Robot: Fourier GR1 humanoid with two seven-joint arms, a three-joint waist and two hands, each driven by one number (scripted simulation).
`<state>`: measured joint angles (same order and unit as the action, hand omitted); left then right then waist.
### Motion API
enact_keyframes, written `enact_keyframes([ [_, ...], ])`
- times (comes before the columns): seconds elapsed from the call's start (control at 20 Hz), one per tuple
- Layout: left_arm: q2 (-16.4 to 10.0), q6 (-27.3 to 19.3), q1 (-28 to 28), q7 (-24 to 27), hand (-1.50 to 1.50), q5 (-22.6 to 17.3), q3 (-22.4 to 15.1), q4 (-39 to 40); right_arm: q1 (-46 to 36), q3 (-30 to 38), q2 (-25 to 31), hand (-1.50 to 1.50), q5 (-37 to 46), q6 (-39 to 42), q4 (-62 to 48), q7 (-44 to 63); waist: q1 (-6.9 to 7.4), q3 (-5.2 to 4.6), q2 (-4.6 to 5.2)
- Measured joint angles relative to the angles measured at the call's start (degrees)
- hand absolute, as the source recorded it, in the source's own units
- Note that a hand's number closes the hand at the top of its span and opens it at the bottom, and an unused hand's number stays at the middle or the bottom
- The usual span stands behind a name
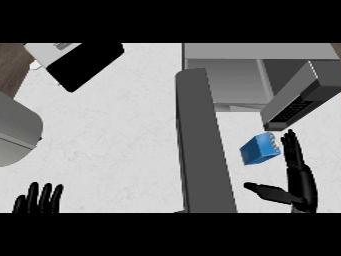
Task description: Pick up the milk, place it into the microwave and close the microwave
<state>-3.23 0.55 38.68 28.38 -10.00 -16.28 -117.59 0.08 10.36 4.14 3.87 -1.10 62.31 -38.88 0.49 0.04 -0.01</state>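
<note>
Milk (pixel 259 149) by microwave door (pixel 199 140) | right robot hand (pixel 300 172) splayed alongside | left robot hand (pixel 38 200) splayed

One milk carton (pixel 259 149), one microwave (pixel 225 52), one left hand (pixel 38 200), one right hand (pixel 302 184)

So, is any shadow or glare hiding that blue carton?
Head view: light is even, no glare on the white counter; the milk shows plainly, one face darker; the right hand, open beside it, casts no clear shadow.
</note>
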Motion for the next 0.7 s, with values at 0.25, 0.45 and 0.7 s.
enact_keyframes([
  [0.25,-0.9,0.6,-0.9,0.6,-1.50,-1.5,1.4,1.7,-4.1,2.1,2.2,-1.50,-0.5,1.0,-9.7,-5.7,-0.03,-0.02,0.02],
  [0.45,-0.9,0.1,-0.3,1.5,-1.50,-1.2,0.6,1.7,-6.8,2.1,2.7,-1.50,0.2,0.4,-15.0,-8.9,-0.03,-0.02,0.01],
  [0.7,-1.6,0.2,1.1,2.4,-1.50,-1.5,0.3,1.0,-10.1,2.0,2.9,-1.50,0.3,0.5,-19.8,-11.9,0.02,0.00,0.01],
])
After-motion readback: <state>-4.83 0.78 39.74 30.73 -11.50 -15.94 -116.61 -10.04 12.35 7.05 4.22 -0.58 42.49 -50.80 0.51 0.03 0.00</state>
